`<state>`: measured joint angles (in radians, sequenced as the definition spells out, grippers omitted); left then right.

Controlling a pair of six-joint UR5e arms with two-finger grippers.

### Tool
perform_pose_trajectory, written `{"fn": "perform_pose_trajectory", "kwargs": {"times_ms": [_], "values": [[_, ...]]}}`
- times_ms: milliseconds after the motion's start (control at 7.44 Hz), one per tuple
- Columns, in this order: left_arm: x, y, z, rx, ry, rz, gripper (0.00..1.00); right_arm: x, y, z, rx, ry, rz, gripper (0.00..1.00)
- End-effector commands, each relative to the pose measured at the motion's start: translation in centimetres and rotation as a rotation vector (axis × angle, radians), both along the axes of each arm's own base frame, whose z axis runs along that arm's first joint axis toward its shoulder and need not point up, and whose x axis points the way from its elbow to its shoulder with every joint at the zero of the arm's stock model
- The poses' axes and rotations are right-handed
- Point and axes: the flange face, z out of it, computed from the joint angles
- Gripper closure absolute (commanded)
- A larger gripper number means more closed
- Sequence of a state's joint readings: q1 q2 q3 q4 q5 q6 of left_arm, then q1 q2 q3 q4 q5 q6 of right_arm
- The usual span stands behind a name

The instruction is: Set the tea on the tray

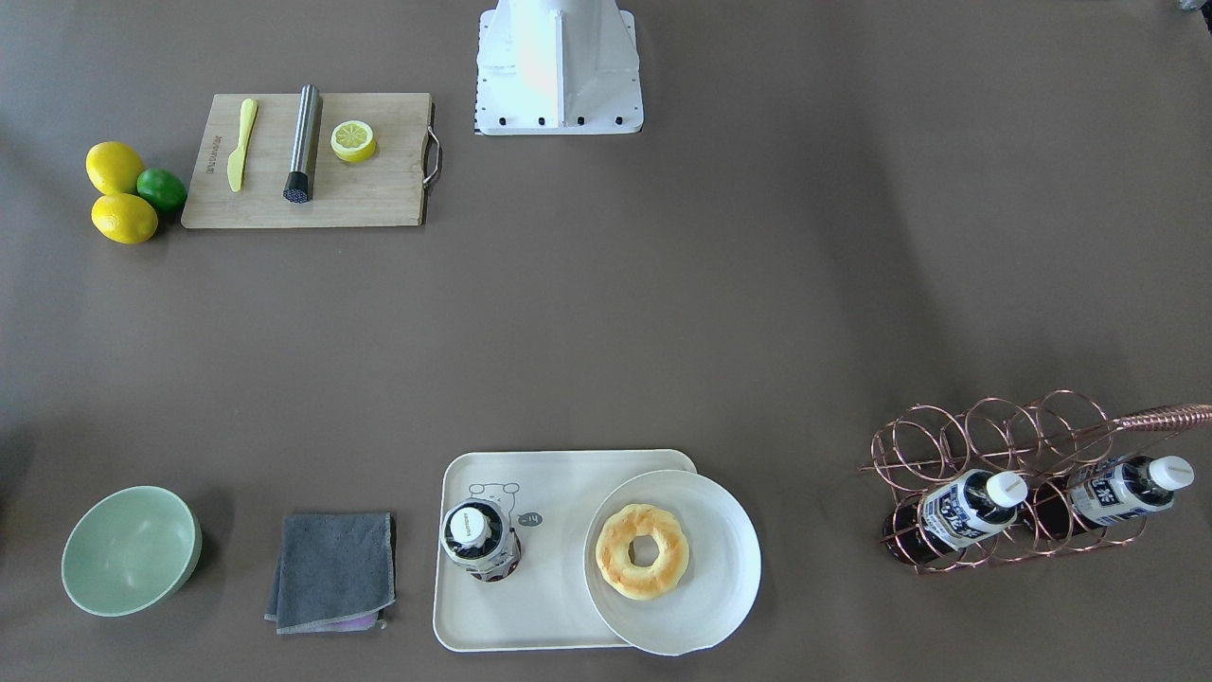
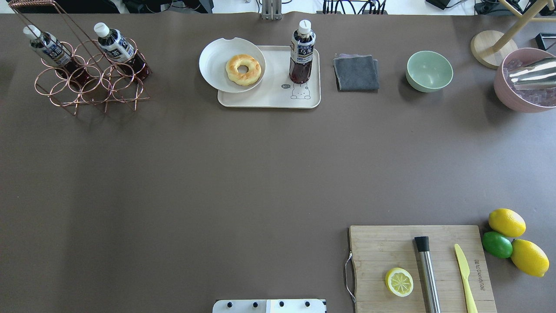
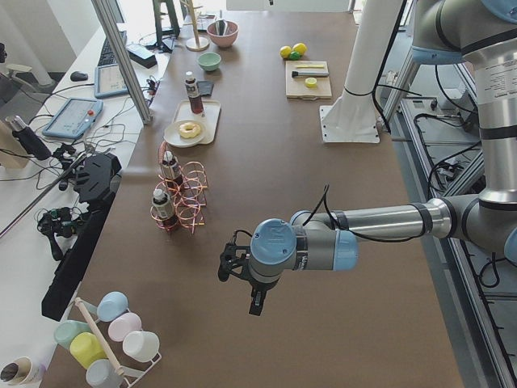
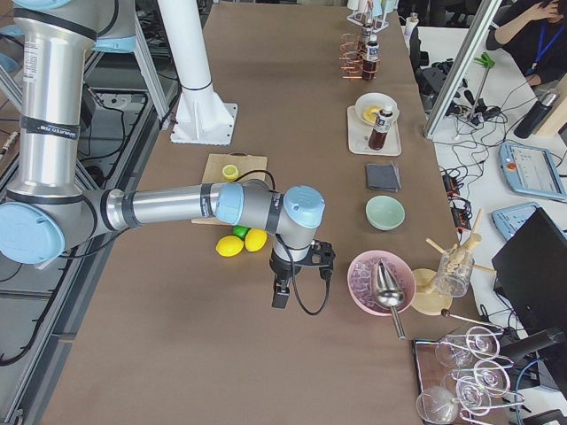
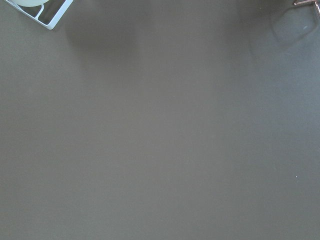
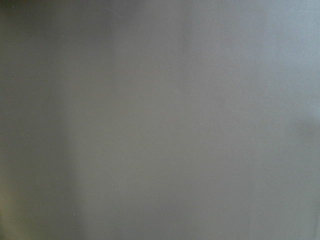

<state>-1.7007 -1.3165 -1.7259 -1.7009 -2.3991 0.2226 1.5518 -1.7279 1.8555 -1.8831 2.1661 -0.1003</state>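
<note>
The tea [image 1: 480, 540] stands upright on the cream tray [image 1: 554, 587], next to the bear drawing. In the overhead view the tea [image 2: 302, 52] is on the right part of the tray [image 2: 278, 95]. Neither gripper touches it. My left gripper [image 3: 240, 279] shows only in the exterior left view, far from the tray at the table's left end. My right gripper [image 4: 294, 276] shows only in the exterior right view, beyond the lemons. Both are open. Both wrist views show mostly bare brown table.
A white plate [image 2: 217, 65] with a doughnut [image 2: 243, 68] overlaps the tray. A copper wire rack [image 2: 87, 82] holds two identical bottles. Also here are a grey cloth [image 2: 356, 72], a green bowl [image 2: 429, 71], a pink ice bowl [image 2: 523, 80], and a cutting board [image 2: 382, 243] beside lemons [image 2: 507, 222].
</note>
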Motion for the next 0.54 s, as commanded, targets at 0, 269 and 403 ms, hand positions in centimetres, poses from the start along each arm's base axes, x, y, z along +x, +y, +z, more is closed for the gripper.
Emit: {"fn": "perform_pose_trajectory", "kwargs": {"times_ms": [0,269,403], "values": [[0.1,-0.2,3.1,-0.074,0.008,-0.004,0.02,0.3,-0.4,0.6,-0.001,-0.008,0.012,0.0],[-0.2,-1.0,3.0,-0.065,-0.072,0.005,0.02,-0.2,-1.5,3.6,0.051,-0.055,0.017,0.0],[-0.1,-1.4,2.9,-0.063,-0.09,0.012,0.02,-0.4,-1.9,5.6,0.08,-0.088,0.024,0.0]]}}
